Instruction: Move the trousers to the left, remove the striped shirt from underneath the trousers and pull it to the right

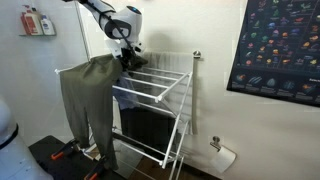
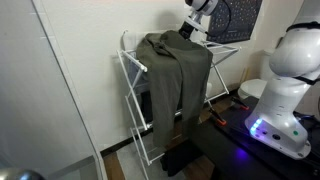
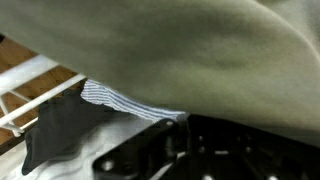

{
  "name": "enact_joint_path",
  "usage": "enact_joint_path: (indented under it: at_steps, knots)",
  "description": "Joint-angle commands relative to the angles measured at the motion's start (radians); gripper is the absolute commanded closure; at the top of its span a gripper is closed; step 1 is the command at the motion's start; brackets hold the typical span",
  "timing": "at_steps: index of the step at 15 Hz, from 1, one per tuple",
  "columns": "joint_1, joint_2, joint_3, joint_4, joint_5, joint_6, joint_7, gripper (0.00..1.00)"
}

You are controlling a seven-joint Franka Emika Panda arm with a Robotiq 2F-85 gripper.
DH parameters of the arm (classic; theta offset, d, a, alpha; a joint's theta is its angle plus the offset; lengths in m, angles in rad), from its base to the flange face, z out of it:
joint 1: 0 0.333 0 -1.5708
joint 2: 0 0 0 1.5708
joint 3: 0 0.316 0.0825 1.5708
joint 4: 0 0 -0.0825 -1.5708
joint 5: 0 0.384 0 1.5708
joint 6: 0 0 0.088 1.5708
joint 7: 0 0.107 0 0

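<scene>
The olive-green trousers (image 1: 90,95) hang over one end of a white drying rack (image 1: 165,88), legs down; they show in both exterior views (image 2: 175,75). My gripper (image 1: 125,55) sits at the top of the rack, against the trousers' upper edge (image 2: 190,30). In the wrist view the trousers (image 3: 180,50) fill the upper picture. A narrow edge of the striped shirt (image 3: 125,102) peeks out from beneath them, right at my dark gripper (image 3: 185,125). The fingertips are shut.
The rack's bars (image 2: 130,60) extend past the trousers. A black cloth lies under the rack. A dark poster (image 1: 280,45) hangs on the wall. A white robot base (image 2: 285,80) stands beside the rack. A dark cloth (image 3: 60,130) lies below the shirt.
</scene>
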State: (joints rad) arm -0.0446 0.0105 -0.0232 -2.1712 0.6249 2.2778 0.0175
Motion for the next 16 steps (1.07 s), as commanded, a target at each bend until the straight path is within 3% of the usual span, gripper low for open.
enact_joint_path:
  at_steps: [1,5,10,16]
  knots:
    - [0.006,-0.031,-0.001,-0.051,0.009,0.043,-0.004,0.99]
    - [-0.006,-0.055,-0.017,-0.046,-0.087,0.021,0.064,0.99]
    - [-0.035,-0.112,-0.052,-0.026,-0.296,-0.022,0.228,0.99]
    - [-0.082,-0.141,-0.081,0.060,-0.520,-0.246,0.333,0.99]
